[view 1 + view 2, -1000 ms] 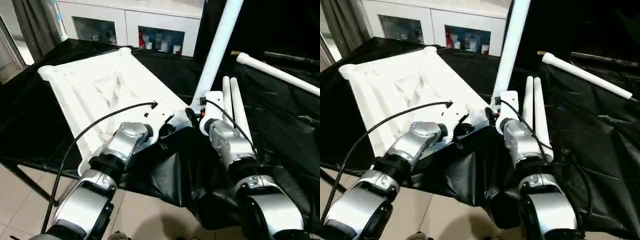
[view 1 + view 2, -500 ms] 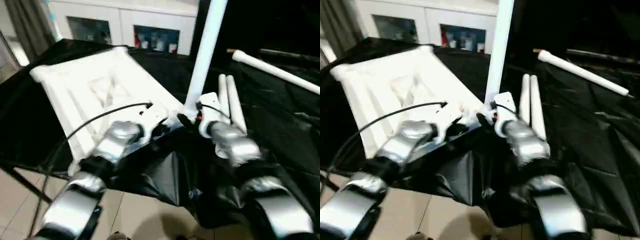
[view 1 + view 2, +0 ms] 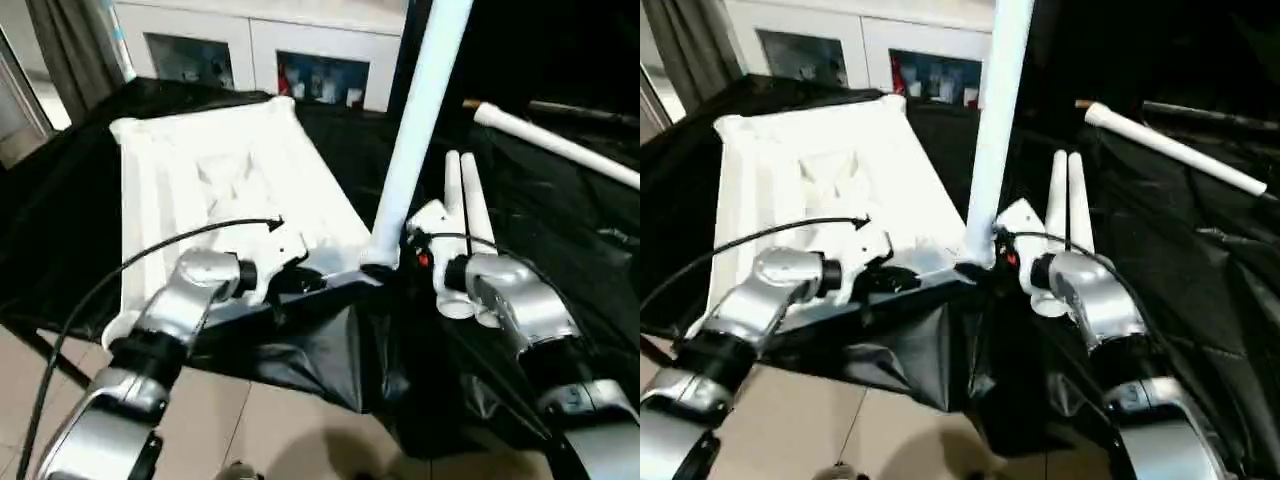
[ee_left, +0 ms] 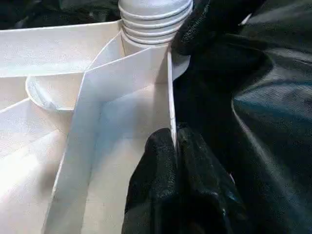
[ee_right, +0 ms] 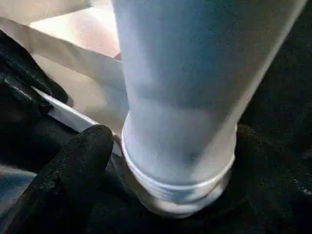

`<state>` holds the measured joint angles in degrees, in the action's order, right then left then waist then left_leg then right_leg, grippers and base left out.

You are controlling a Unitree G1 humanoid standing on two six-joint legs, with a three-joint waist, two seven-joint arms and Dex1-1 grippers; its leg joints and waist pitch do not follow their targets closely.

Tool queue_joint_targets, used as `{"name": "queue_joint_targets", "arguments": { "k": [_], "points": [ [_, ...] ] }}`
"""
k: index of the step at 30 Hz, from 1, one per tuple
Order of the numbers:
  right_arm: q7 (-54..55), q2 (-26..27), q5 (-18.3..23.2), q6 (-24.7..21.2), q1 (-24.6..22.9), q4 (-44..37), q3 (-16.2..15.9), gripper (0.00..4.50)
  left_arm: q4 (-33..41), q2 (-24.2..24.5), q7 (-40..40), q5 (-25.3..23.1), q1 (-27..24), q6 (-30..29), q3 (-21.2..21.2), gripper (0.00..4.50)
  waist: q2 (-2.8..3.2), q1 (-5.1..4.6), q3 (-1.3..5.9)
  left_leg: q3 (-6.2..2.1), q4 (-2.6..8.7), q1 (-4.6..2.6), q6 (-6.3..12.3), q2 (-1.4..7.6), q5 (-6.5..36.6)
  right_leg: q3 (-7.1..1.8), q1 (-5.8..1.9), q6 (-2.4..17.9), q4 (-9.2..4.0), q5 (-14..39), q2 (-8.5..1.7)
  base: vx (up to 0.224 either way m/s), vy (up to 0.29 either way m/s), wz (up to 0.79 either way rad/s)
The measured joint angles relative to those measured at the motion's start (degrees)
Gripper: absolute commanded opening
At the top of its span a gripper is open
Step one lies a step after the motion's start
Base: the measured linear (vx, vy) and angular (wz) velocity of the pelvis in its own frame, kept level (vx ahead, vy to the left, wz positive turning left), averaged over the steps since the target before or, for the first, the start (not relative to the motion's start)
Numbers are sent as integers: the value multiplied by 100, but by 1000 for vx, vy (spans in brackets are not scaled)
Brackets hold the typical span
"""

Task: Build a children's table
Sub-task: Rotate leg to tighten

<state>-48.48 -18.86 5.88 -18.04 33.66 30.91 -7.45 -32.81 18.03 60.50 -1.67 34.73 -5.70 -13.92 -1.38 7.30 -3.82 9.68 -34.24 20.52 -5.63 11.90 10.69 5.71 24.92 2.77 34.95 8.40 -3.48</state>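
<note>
One leg (image 3: 420, 120) stands upright in the tabletop (image 3: 215, 180) corner; left claw (image 4: 173, 161) pinches the rim, right claw (image 5: 161, 146) seemingly spread.

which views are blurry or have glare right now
Right wrist view: the upright leg looms close and soft, shaded bluish. Left wrist view: sharp on the tabletop rim. Left eye view: slight smear, sheen on the black cloth.

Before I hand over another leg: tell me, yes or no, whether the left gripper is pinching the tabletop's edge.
Yes: the left gripper is shut on the thin side wall of the tabletop, one finger on each side.
</note>
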Motion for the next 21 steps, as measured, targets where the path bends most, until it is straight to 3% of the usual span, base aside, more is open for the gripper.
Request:
{"name": "queue_joint_targets", "arguments": {
  "k": [5, 8, 13, 21],
  "points": [
    [-79, -31, 9, -4, -8, -99, -13, 396, 178, 62, 172, 54, -83, -6, 0, 0, 0, 33, 0, 0, -1, 0, 0, 0, 0, 0, 0, -2, -1, 1, 0, 0, 0, 0],
    [-148, -37, 28, -30, -15, -138, -13, 362, 227, 87, 185, 76, -106, -10, 0, 0, 0, 71, 0, 0, -2, -2, 0, 0, 0, 0, 0, -2, -1, 1, 0, 0, 0, 0],
    [-242, -66, 42, -55, -43, -187, -42, 311, 229, 100, 229, 78, -113, -17, 0, 0, 0, 79, 0, 1, -2, 0, 0, 0, 0, 0, 0, -2, -1, 2, 0, 0, 0, 0],
    [-257, -95, 41, -55, -92, -267, -65, 278, 237, 111, 266, 78, -119, -25, 0, 0, 0, 82, 0, 1, -3, 1, 0, 0, 0, 0, 0, -3, -1, 2, 0, 0, 0, 0]
  ]
}}
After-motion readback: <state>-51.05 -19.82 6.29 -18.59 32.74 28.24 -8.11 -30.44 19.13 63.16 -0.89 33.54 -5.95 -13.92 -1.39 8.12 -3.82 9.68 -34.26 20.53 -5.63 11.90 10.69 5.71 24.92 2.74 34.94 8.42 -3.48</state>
